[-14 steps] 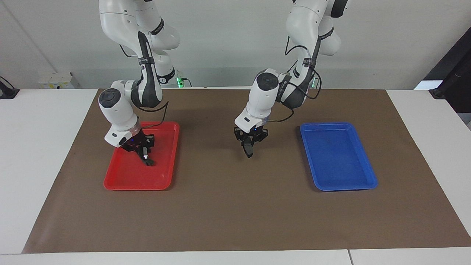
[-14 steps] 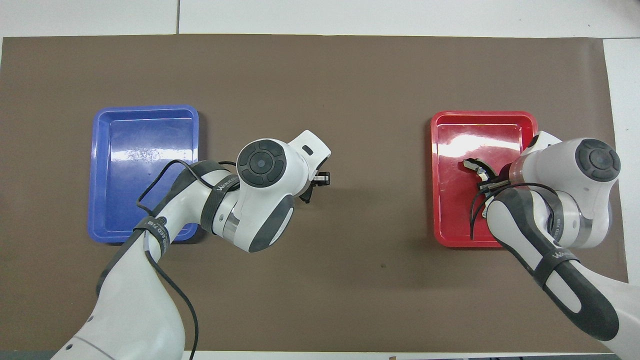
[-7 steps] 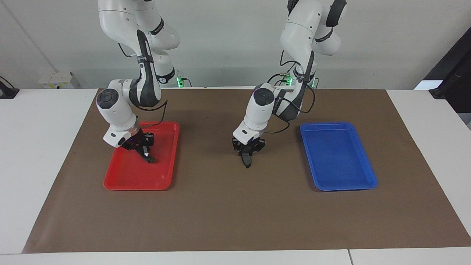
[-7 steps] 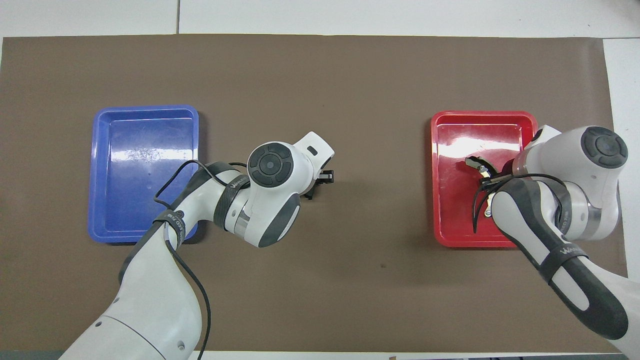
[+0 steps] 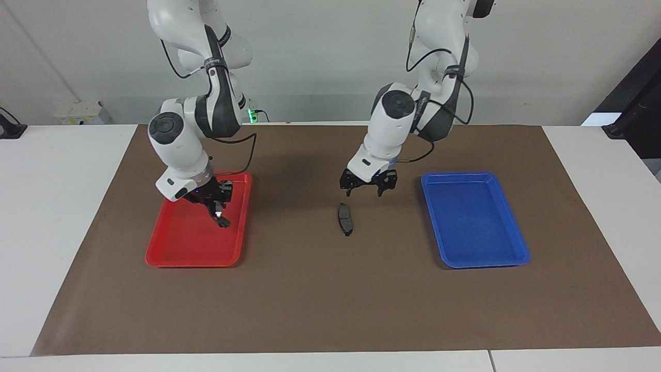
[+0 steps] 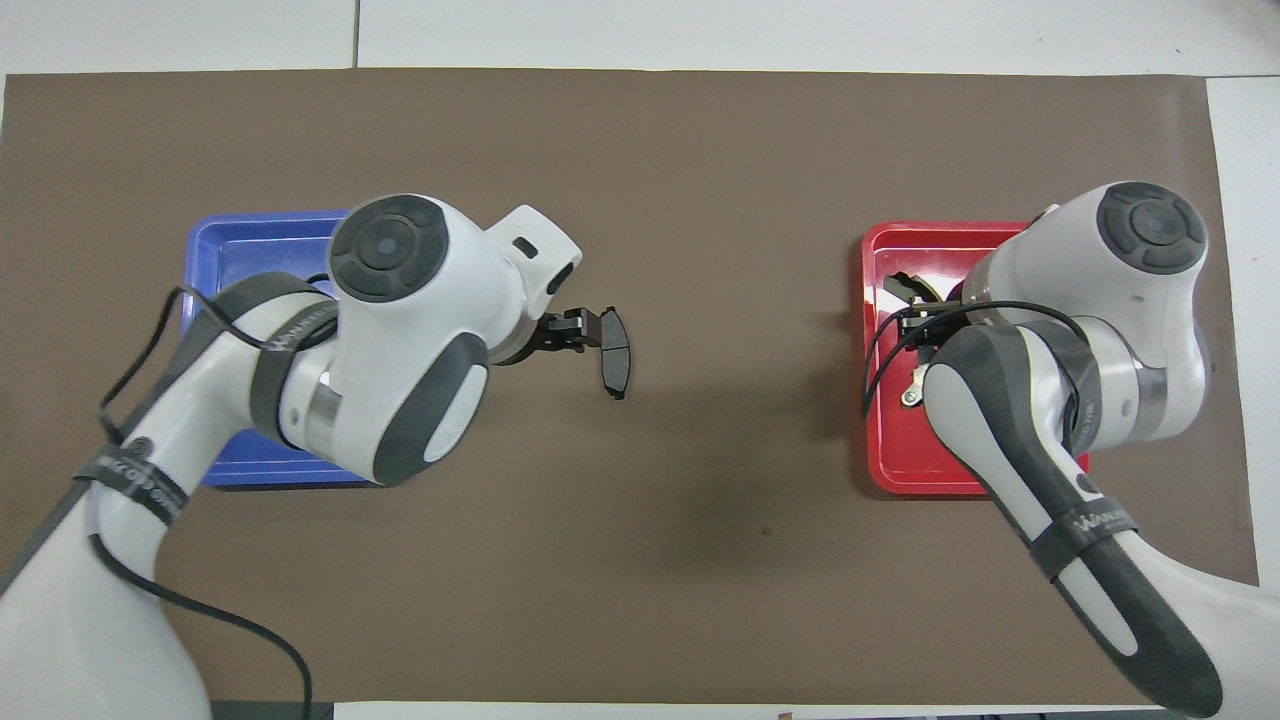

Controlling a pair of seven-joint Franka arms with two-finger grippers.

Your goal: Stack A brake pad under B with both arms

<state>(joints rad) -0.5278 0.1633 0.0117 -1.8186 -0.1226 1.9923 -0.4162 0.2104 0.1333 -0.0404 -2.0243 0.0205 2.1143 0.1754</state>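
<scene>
The short dark grey brake pad (image 5: 344,219) lies flat on the brown mat near the table's middle; it also shows in the overhead view (image 6: 613,352). My left gripper (image 5: 367,189) is open and empty, raised above the mat just beside the pad, toward the blue tray. My right gripper (image 5: 219,211) is shut on the crescent piece B (image 5: 223,221) and holds it a little above the red tray (image 5: 170,261). In the overhead view the right arm hides most of B.
The blue tray (image 5: 480,263) sits on the mat at the left arm's end and holds nothing. The red tray (image 6: 880,478) sits at the right arm's end. Bare brown mat (image 5: 330,299) lies between and around the trays.
My left gripper has let go of the short pad on the mat, opened and risen toward the blue tray. My right gripper has lifted B and shifted toward the table's middle.
</scene>
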